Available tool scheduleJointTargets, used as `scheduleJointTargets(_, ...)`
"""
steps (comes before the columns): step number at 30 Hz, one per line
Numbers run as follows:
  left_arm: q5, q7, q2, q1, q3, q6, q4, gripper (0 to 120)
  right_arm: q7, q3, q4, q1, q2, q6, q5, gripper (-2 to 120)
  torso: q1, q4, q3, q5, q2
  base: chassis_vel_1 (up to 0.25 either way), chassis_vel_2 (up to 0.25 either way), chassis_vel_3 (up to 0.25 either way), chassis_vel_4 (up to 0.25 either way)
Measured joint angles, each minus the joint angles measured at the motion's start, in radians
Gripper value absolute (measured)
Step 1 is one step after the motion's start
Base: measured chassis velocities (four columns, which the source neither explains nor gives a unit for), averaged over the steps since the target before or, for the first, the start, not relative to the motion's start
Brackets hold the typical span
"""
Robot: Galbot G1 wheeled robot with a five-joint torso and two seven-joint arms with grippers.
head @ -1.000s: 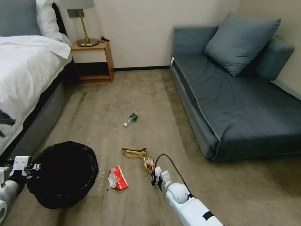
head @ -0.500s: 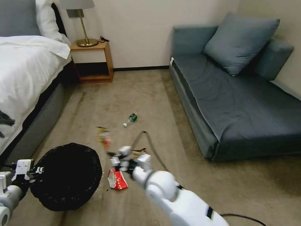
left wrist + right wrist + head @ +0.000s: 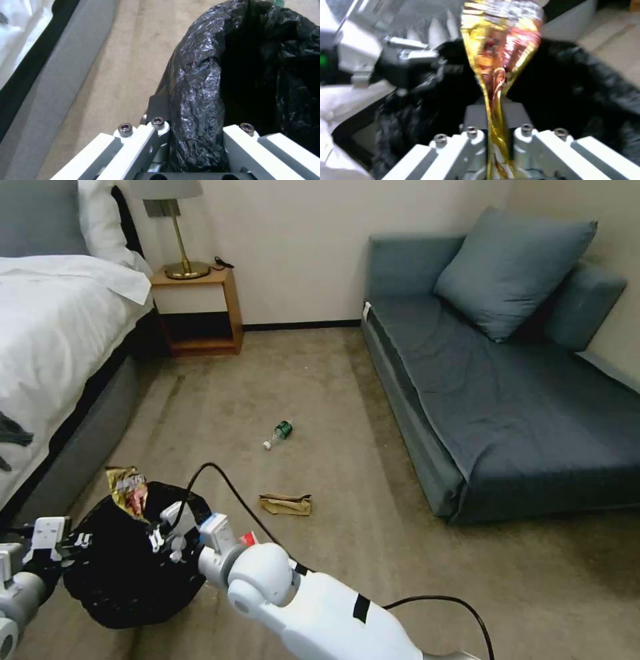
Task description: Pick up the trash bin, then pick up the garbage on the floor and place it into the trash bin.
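The right gripper (image 3: 160, 530) is pinching the snack wrapper (image 3: 128, 491) over the trash bin (image 3: 127, 580), which the left gripper (image 3: 195, 140) is squeezing. It should let go over the middle.

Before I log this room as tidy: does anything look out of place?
Yes. Litter lies on the carpet: a small bottle on its side and a crumpled brown paper bag. The right gripper holds a glossy snack wrapper over the trash bin, which the left gripper grips by its rim.
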Motion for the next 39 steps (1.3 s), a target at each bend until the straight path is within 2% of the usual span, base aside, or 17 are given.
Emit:
scheduleJointTargets(2,-0.001,0.0,0.003,-0.006,0.004,0.001,0.0,5,-0.004,-0.011,0.003,-0.009,0.0,-0.002,-0.017,22,0.0,0.0,0.0,0.0001,0.0,0.0,0.0,0.0,0.0)
scheduleJointTargets(3,-0.001,0.0,0.003,-0.006,0.004,0.001,0.0,5,-0.004,-0.011,0.003,-0.009,0.0,-0.002,-0.017,22,0.0,0.0,0.0,0.0001,0.0,0.0,0.0,0.0,0.0)
scheduleJointTargets(5,-0.003,0.0,0.004,-0.009,0.005,0.003,-0.001,5,-0.005,-0.014,0.006,-0.015,0.0,-0.005,-0.028,33,0.0,0.0,0.0,0.0001,0.0,0.0,0.0,0.0,0.0)
scheduleJointTargets(6,-0.003,0.0,0.004,-0.009,0.005,0.003,-0.001,5,-0.005,-0.014,0.006,-0.015,0.0,-0.005,-0.028,33,0.0,0.0,0.0,0.0001,0.0,0.0,0.0,0.0,0.0)
scheduleJointTargets(9,-0.016,0.0,0.003,-0.01,0.005,0.006,-0.003,5,-0.005,-0.007,0.016,-0.017,0.0,-0.006,-0.037,47,0.0,0.0,0.0,0.0003,0.0,0.0,0.0,0.0,0.0)
scheduleJointTargets(10,-0.016,0.0,0.003,-0.01,0.005,0.006,-0.003,5,-0.005,-0.007,0.016,-0.017,0.0,-0.006,-0.037,47,0.0,0.0,0.0,0.0003,0.0,0.0,0.0,0.0,0.0)
scheduleJointTargets(13,-0.019,0.0,0.0,-0.011,0.004,0.007,-0.001,5,-0.005,0.006,0.033,-0.022,-0.013,-0.008,-0.043,61,0.0,0.0,0.0,0.0002,0.0,0.0,0.0,0.0,0.0)
scheduleJointTargets(15,-0.018,0.0,0.0,-0.012,0.005,0.007,0.0,5,-0.005,0.009,0.037,-0.024,-0.017,-0.007,-0.049,64,0.0,0.0,0.0,0.0003,0.0,0.0,0.0,0.0,0.0)
scheduleJointTargets(16,-0.017,-0.001,0.0,-0.017,0.006,0.007,0.005,5,-0.004,0.023,0.049,-0.035,-0.029,0.001,-0.08,73,0.0,0.0002,0.0,0.0004,0.0,0.0,0.0,0.0,0.0)
scheduleJointTargets(19,-0.016,-0.001,0.001,-0.021,0.006,0.007,0.009,5,-0.002,0.044,0.065,-0.047,-0.047,0.02,-0.105,79,0.0,0.0003,0.0,0.0004,0.0,0.0,0.0,0.0,0.0)
scheduleJointTargets(23,-0.016,-0.001,0.003,-0.028,-0.003,0.007,0.021,5,-0.002,0.16,0.128,-0.108,-0.134,0.125,-0.164,96,0.0,-0.0001,0.0,0.0007,0.0,0.0,0.0,0.0,0.0)
scheduleJointTargets(24,-0.016,-0.001,0.003,-0.028,-0.003,0.007,0.021,5,-0.002,0.16,0.128,-0.108,-0.134,0.125,-0.164,96,0.0,-0.0001,0.0,0.0007,0.0,0.0,0.0,0.0,0.0)
scheduleJointTargets(27,-0.016,-0.001,0.002,-0.031,-0.009,0.006,0.037,5,-0.014,0.28,0.176,-0.177,-0.226,0.214,-0.194,100,0.0,-0.0001,0.0,0.0008,0.0,0.0,0.0,0.0,0.0)
scheduleJointTargets(32,-0.016,-0.001,0.012,-0.043,-0.01,0.003,0.061,5,-0.036,0.399,0.188,-0.259,-0.305,0.288,-0.238,100,0.0,-0.0001,0.0,0.0006,0.0,0.0,0.0,0.0,0.0)
scheduleJointTargets(39,-0.019,-0.001,0.027,-0.061,-0.008,0.002,0.078,5,-0.064,0.463,0.181,-0.342,-0.326,0.343,-0.276,100,0.0,0.0001,0.0,0.0005,0.0,-0.04,0.03,0.025,-0.02)
